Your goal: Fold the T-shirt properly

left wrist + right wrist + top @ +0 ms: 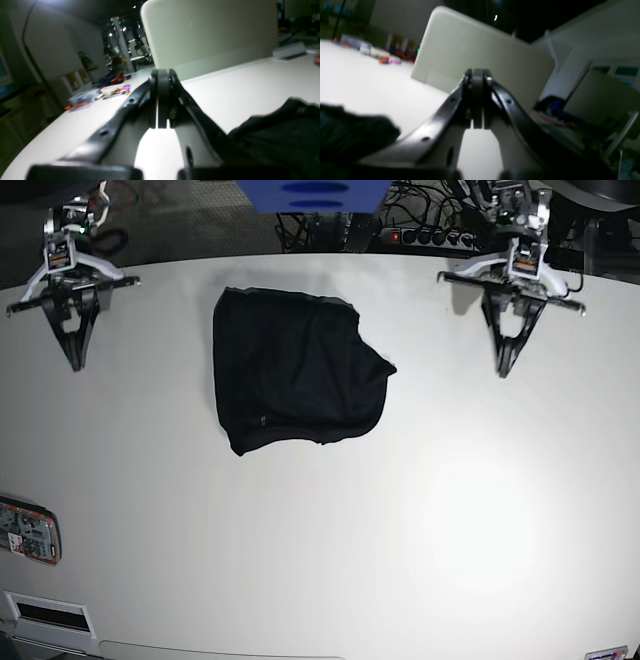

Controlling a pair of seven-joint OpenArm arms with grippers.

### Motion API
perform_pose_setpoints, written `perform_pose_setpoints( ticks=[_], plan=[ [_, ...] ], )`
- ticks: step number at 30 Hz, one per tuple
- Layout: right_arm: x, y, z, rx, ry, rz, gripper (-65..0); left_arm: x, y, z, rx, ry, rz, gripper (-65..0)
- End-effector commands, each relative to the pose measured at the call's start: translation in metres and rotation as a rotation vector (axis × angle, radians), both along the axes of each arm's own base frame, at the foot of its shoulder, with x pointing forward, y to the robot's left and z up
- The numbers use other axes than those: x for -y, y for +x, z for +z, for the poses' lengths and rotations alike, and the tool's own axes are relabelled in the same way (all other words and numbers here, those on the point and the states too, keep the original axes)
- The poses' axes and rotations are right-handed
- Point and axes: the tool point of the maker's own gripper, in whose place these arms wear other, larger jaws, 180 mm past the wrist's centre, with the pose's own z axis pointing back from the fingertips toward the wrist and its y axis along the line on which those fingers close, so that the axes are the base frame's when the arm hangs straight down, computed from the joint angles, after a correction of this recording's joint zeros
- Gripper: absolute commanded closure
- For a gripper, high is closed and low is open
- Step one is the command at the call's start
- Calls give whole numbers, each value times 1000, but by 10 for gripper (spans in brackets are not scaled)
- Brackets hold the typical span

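1. Lying across the far middle of the broad white desk (420,520), the plain black short-sleeved T-shirt of thin soft fabric (295,370) is seen as a compact, roughly squared bundle, well apart from both arms.
2. The fold is judged to be nearly or fully made; if another pass is wanted, the bulging corner on the base view's right should be gripped at a single layer and carried flat across, with the rumpled near edge smoothed afterwards.
3. The left claw (505,370) is moving over bare desk on the base view's right, pinched fully together on nothing.
4. The right claw (76,363) is still moving on the base view's left, likewise pressed together and empty.
5. Sleeves, collar and inner layers cannot be made out against the black cloth.
6. Both wrist views are blurred and catch only a dark edge of the shirt.
7. A small device at the desk's left edge (28,532) is cut off.
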Motion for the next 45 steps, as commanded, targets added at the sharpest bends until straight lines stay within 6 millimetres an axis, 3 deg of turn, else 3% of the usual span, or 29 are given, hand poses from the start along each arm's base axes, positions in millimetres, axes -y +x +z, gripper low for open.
perform_pose_setpoints(
  ticks=[1,8,17,23,27,33,35,42,43,45],
  plan=[
    [2,1,12,51,3,9,0,-3,-3,11,49,-21,5,0],
    [-1,-12,-20,-67,45,14,0,-39,-28,-15,-9,-256,137,0],
    [8,-56,-42,-234,34,-18,0,-50,-90,-63,-323,-145,114,0],
    [3,-99,-66,-410,58,-10,0,-62,-132,-97,-501,-143,143,0],
    [-3,-129,-90,-540,99,-6,0,-52,-148,-123,-612,-106,86,0],
    [-16,-171,-134,-731,177,-6,0,-10,-184,-170,-804,-130,-78,0],
    [-21,-193,-156,-822,207,-13,0,-2,-187,-185,-840,-145,-122,0],
    [-13,-303,-217,-1201,255,-127,0,29,-195,-228,-942,-211,-217,0],
    [-12,-303,-225,-1214,259,-136,0,35,-198,-232,-955,-219,-232,0],
    [-10,-285,-243,-1198,265,-148,0,43,-201,-237,-976,-224,-270,0]
  ],
)
